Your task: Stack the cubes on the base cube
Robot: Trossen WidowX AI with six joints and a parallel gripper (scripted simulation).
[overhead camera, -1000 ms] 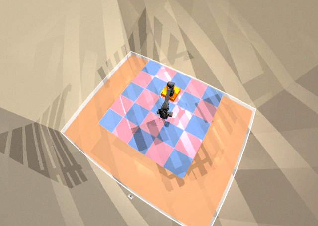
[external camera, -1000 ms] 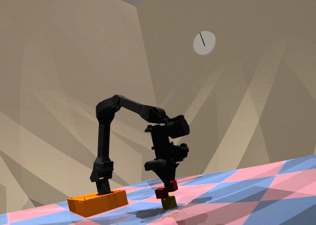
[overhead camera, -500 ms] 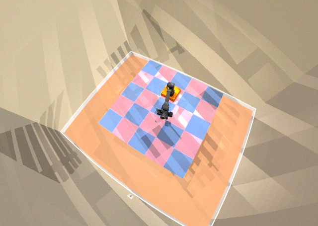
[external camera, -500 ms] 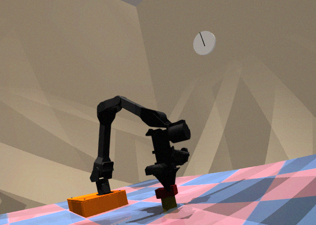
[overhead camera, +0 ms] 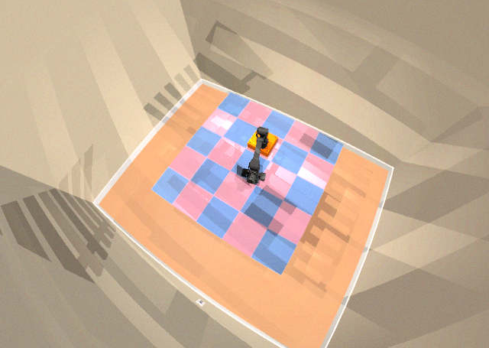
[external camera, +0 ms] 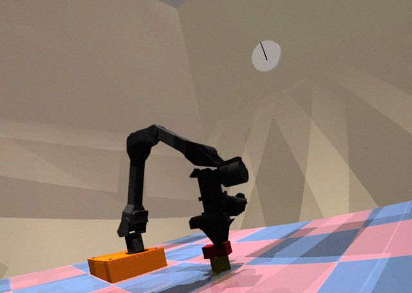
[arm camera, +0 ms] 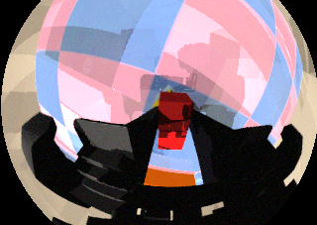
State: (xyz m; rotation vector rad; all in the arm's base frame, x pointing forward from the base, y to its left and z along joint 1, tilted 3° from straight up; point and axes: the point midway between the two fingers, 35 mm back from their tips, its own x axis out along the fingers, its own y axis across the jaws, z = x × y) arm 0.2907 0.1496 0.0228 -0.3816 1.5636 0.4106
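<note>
The yellow base cube (external camera: 220, 265) stands on the checkered mat, mostly hidden in the wrist view. One red cube (external camera: 209, 251) sits at its top left in the exterior view, overhanging that side. My gripper (external camera: 222, 245) (arm camera: 173, 110) points down, shut on the other red cube (external camera: 228, 247) (arm camera: 174, 105). That held cube is at the base's top right in the exterior view, at nearly the same height as the first. Whether it touches the base, and the gap between the red cubes, cannot be told. In the top view the arm hides all the cubes.
The arm's orange mount (overhead camera: 255, 144) (external camera: 132, 266) stands on the blue and pink checkered mat (overhead camera: 245, 233), behind the cubes as seen from the wrist. The wooden floor (overhead camera: 166, 253) surrounds the mat. A white round clock (external camera: 266, 64) hangs on the wall.
</note>
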